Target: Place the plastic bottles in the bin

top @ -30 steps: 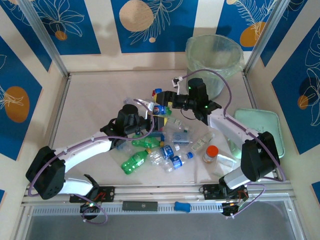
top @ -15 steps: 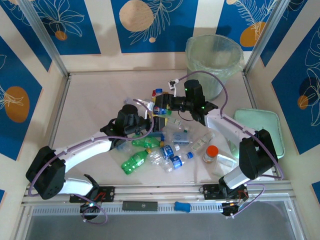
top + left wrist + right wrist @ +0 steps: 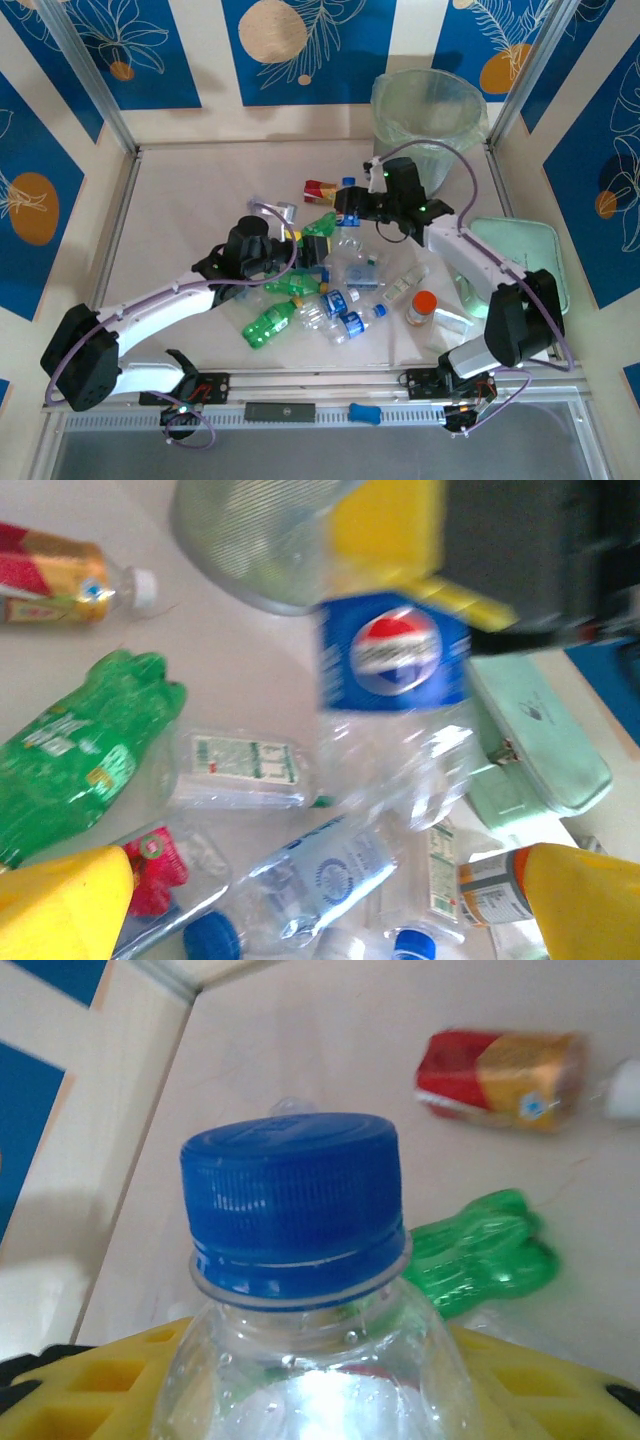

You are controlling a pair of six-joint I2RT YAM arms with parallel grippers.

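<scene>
Right gripper (image 3: 352,207): clamped on blue-capped bottle (image 3: 293,1200), held aloft.
Left gripper (image 3: 327,865): jaws spread wide above loose bottles (image 3: 335,300).
Bin (image 3: 428,125): upright, far right corner.

Left hand (image 3: 320,905) wide open, yellow fingertips (image 3: 62,905) at both lower corners. Ahead: clear plastic bottle with blue round-logo label (image 3: 395,658) (blurred), crumpled green plastic bottle (image 3: 80,745) on pale table (image 3: 240,670), red-and-gold bottle (image 3: 50,575) top left.

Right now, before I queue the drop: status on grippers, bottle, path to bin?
Left gripper open above the bottle pile. Right gripper shut on blue-capped bottle. Bin just beyond, nothing seen between.
</scene>
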